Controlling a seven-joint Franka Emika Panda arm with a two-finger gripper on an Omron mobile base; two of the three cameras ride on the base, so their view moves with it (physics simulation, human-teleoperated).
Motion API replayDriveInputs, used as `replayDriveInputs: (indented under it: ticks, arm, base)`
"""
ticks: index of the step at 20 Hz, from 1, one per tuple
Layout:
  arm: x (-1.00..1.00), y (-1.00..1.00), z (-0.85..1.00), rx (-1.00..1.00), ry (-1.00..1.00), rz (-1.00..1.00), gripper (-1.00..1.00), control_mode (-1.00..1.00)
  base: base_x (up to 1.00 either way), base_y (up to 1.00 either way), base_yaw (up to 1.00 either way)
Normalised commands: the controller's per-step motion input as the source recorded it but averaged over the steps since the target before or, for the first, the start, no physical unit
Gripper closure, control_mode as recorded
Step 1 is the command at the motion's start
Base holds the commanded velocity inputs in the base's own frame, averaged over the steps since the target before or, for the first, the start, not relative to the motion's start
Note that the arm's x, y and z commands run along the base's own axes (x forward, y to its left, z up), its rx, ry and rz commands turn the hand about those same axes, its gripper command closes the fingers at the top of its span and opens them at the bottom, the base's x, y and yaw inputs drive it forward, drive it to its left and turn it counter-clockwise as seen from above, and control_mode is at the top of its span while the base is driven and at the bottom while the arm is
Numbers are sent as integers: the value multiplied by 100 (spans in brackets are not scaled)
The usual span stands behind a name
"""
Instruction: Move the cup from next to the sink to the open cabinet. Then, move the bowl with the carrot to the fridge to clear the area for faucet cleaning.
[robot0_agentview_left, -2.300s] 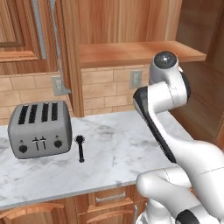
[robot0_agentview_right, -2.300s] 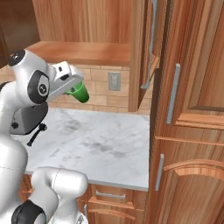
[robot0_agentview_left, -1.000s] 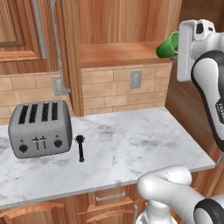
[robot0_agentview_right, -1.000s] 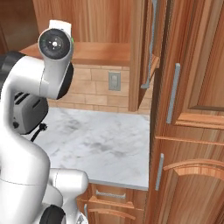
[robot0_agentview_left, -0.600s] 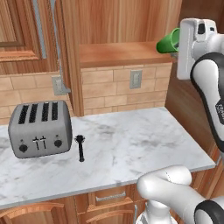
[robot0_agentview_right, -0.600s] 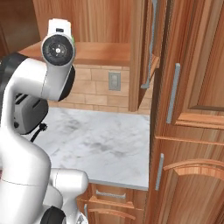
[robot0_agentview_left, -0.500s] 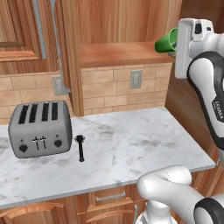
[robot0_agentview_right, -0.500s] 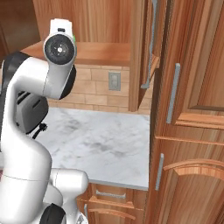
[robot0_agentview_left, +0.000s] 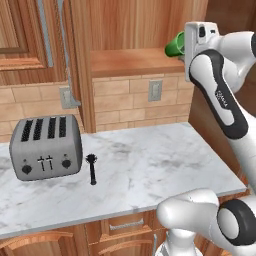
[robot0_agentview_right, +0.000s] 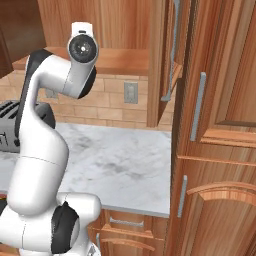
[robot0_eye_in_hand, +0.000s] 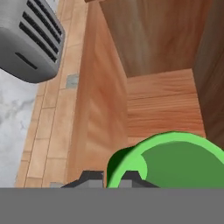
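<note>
Cup (robot0_agentview_left: 175, 45) lifted way up from over tabletop (robot0_agentview_left: 145, 165), now at front edge of cabinet (robot0_agentview_left: 131, 61) shelf, tipped sideways. Pincer (robot0_eye_in_hand: 109, 180) clenched on cup. Placing next, probably; bowl part untouched.

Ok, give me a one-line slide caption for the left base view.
Gripper holds the green cup on its side at the open cabinet's shelf, above the marble counter with toaster.

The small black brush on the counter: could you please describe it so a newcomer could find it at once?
Start at the white marble counter below the brick wall. Left on it sits a silver four-slot toaster. Just right of the toaster lies the black brush, slim, dark and far smaller.
</note>
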Motion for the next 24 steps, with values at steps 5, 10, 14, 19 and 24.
replayDriveInputs:
  ticks: [5, 10, 14, 19, 24]
  arm:
    - [14, 5, 0, -5, 5, 3, 100, -100]
    - [44, 0, -7, -4, 9, 0, 100, -100]
    - [50, 0, -8, -3, 10, 0, 100, -100]
    - [45, 0, -30, -6, 13, 0, 100, -100]
    - [47, 0, -38, -6, 10, 0, 100, -100]
  base:
    - [0, 0, 0]
    - [0, 0, 0]
    - [0, 0, 0]
    - [0, 0, 0]
    - [0, 0, 0]
